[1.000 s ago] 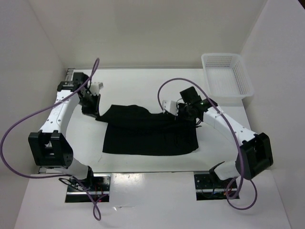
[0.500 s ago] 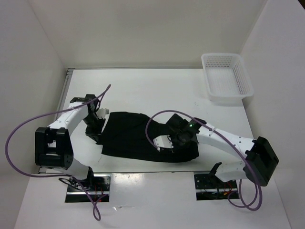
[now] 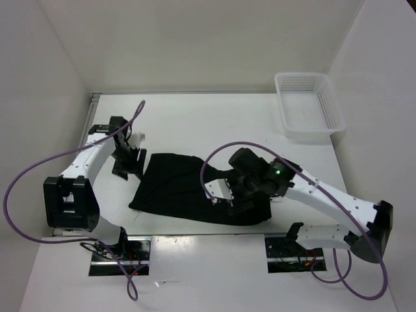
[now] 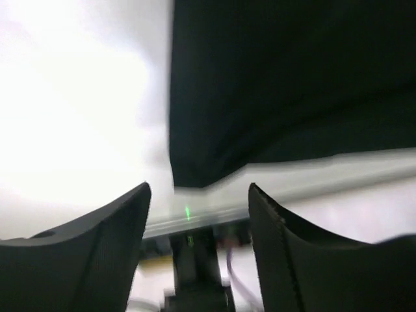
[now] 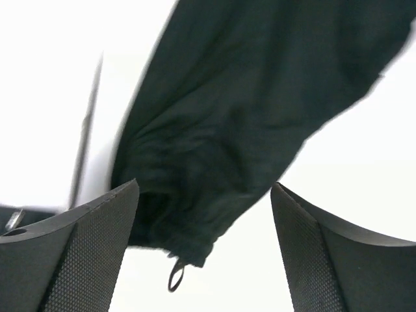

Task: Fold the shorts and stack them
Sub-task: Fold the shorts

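Left gripper (image 4: 198, 195): jaws wide and empty, just off the 9 o'clock edge of the shorts (image 3: 188, 185). Right gripper (image 5: 205, 188): jaws also wide and empty, high over the garment's 4 o'clock portion. Risk, as judged: on moving off, the right gripper could snag the drawstring loop (image 5: 174, 276) or drag the top layer, undoing the fold. The shorts lie at 6 o'clock on the table (image 3: 195, 117), plain black, apparently doubled over, rumpled at one hem, and well apart from the white mesh basket (image 3: 309, 104) at 1 o'clock.

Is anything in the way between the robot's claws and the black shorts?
No, nothing visible. The left gripper hangs open just beside the shorts, and the right gripper hangs open right above them.
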